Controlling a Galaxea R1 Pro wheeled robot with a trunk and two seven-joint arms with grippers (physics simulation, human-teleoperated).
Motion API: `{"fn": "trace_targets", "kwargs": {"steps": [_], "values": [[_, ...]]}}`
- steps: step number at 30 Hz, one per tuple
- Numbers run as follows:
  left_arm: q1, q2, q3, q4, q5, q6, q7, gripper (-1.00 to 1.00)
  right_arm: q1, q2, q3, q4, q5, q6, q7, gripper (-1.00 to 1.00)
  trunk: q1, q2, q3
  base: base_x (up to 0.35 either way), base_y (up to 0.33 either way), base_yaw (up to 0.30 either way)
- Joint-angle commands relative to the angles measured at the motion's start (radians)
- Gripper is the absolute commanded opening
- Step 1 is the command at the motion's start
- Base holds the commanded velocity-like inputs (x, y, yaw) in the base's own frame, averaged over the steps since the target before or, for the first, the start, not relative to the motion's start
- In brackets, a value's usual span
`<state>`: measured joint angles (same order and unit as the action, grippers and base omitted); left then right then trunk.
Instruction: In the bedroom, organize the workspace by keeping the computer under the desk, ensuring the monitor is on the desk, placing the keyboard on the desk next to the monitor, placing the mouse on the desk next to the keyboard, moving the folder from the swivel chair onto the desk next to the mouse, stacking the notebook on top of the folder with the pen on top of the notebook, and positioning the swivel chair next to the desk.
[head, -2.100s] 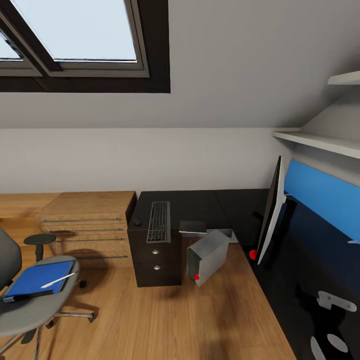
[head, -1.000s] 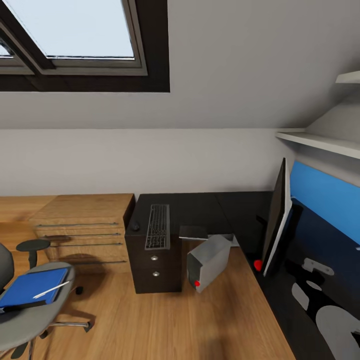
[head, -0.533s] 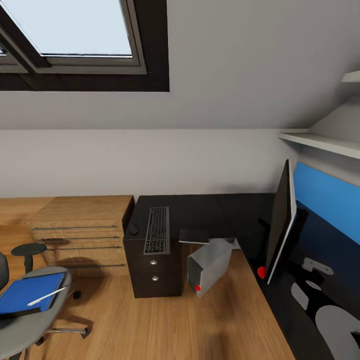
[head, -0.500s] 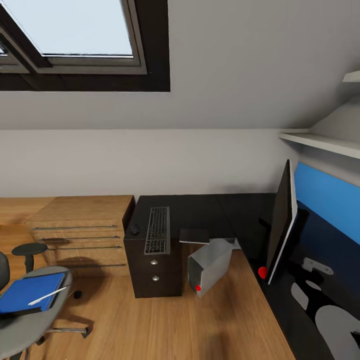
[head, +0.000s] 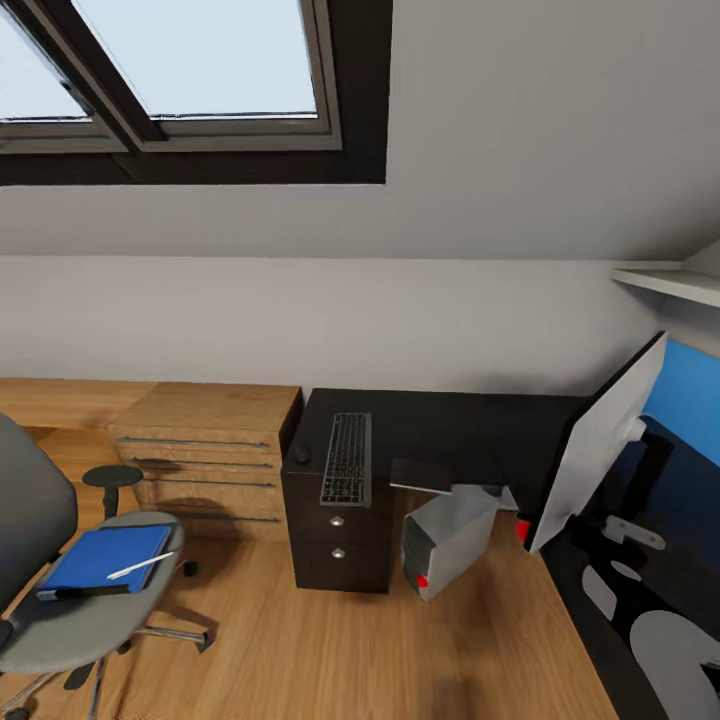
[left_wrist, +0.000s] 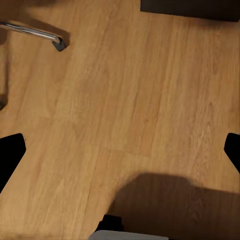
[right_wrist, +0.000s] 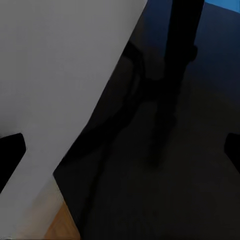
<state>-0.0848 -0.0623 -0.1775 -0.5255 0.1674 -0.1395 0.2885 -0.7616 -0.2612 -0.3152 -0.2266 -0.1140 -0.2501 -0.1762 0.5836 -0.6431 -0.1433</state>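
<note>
Both hands (left_wrist: 120, 150) (right_wrist: 120, 150) gape wide, empty; right one faces the monitor (right_wrist: 55, 75)

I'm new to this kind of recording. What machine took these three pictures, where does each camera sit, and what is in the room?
These are simulator renders from a wheeled robot with two arms. The large picture comes from its head camera. It shows the grey swivel chair carrying a flat bright blue folder with a thin white pen on top. The glossy black desk holds a dark grey keyboard; a light grey computer tower leans beside its drawers, and the monitor stands tilted at right. The other two pictures come from cameras near each arm's jaws: the left one looks down at the wooden floor, the right one at the monitor's grey back. Both jaws look open, and nothing is held.
</note>
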Motion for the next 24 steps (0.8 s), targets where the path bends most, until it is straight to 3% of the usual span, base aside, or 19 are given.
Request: {"fn": "trace_targets", "kwargs": {"steps": [1, 8, 11, 16, 18, 19, 21, 24], "values": [[-0.001, 0.001, -0.008, 0.001, 0.011, -0.006, 0.008, 1.00, -0.001, 0.000, 0.005, 0.002, -0.010, -0.005, -0.001, 1.00, 0.000, -0.001, -0.002, 0.000, 0.000, 0.067], [-0.001, 0.000, -0.009, -0.010, 0.012, -0.006, 0.010, 1.00, -0.001, -0.001, 0.005, 0.002, -0.007, -0.005, -0.002, 1.00, 0.000, -0.001, -0.002, 0.000, 0.000, 0.020], [-0.001, -0.028, -0.009, -0.096, 0.011, 0.017, 0.008, 1.00, -0.001, -0.002, 0.005, 0.003, -0.005, -0.005, -0.003, 1.00, 0.000, -0.001, -0.002, 0.000, 0.000, -0.147], [-0.002, -0.058, -0.008, -0.256, 0.012, 0.199, 0.011, 1.00, -0.001, -0.004, 0.006, 0.004, -0.004, -0.005, -0.003, 1.00, 0.000, -0.001, -0.002, 0.000, 0.000, -0.237], [-0.002, -0.076, -0.008, -0.317, 0.012, 0.291, 0.013, 1.00, -0.001, -0.005, 0.006, 0.004, -0.004, -0.005, -0.003, 1.00, 0.000, -0.001, -0.002, 0.000, 0.000, -0.256], [-0.002, -0.093, -0.008, -0.376, 0.012, 0.386, 0.014, 1.00, -0.001, -0.006, 0.007, 0.004, -0.004, -0.005, -0.003, 1.00, 0.000, -0.001, -0.002, 0.000, 0.000, -0.264], [-0.003, -0.106, -0.008, -0.425, 0.012, 0.470, 0.015, 1.00, -0.001, -0.007, 0.007, 0.005, -0.004, -0.005, -0.003, 1.00, 0.000, -0.001, -0.002, 0.000, 0.000, -0.266], [-0.006, -0.112, -0.007, -0.499, 0.014, 0.575, 0.016, 1.00, -0.001, -0.007, 0.008, 0.005, -0.004, -0.005, -0.002, 1.00, 0.000, -0.001, -0.002, 0.000, 0.000, -0.270]]}}
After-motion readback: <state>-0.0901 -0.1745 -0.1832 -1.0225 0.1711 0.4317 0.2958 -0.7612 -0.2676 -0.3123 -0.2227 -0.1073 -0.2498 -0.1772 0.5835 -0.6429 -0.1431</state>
